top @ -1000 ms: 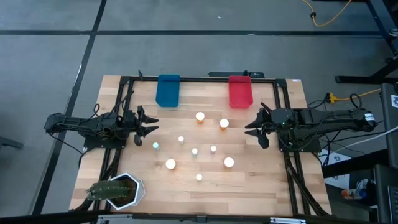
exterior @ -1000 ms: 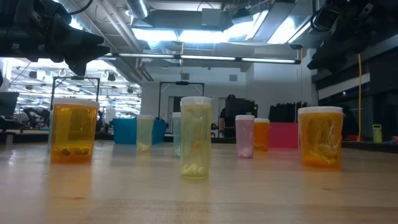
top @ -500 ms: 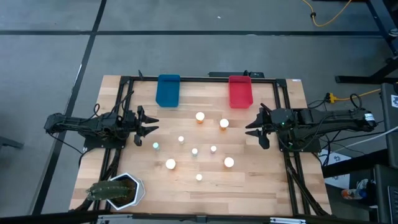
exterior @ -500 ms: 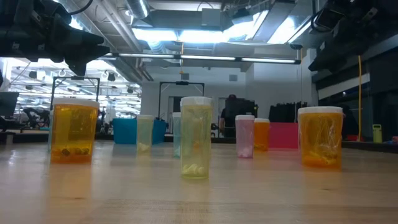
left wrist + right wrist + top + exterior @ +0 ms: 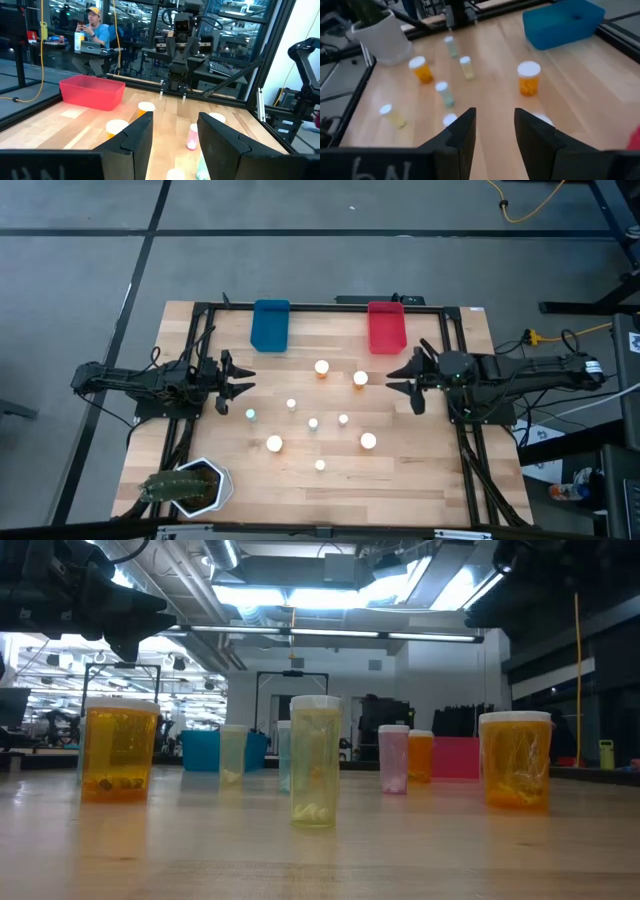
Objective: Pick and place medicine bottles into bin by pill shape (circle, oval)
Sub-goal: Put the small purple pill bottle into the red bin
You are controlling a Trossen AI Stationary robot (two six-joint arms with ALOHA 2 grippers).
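Bottles (image 5: 313, 423) stand upright with white caps, scattered over the middle of the desk (image 5: 440, 480), none inside the blue bin (image 5: 270, 325) or the red bin (image 5: 386, 327) at the far edge. Left pincer (image 5: 241, 381) hovers at the left side of the cluster, fingers spread and holding nothing. Right pincer (image 5: 402, 379) hovers just beside the amber bottle (image 5: 360, 378) nearest the red bin, fingers likewise spread and empty.

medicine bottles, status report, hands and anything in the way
Left hand open, waiting at table's left. Right hand open, nearest orange bottle. Nothing held, bins empty. Path clear.
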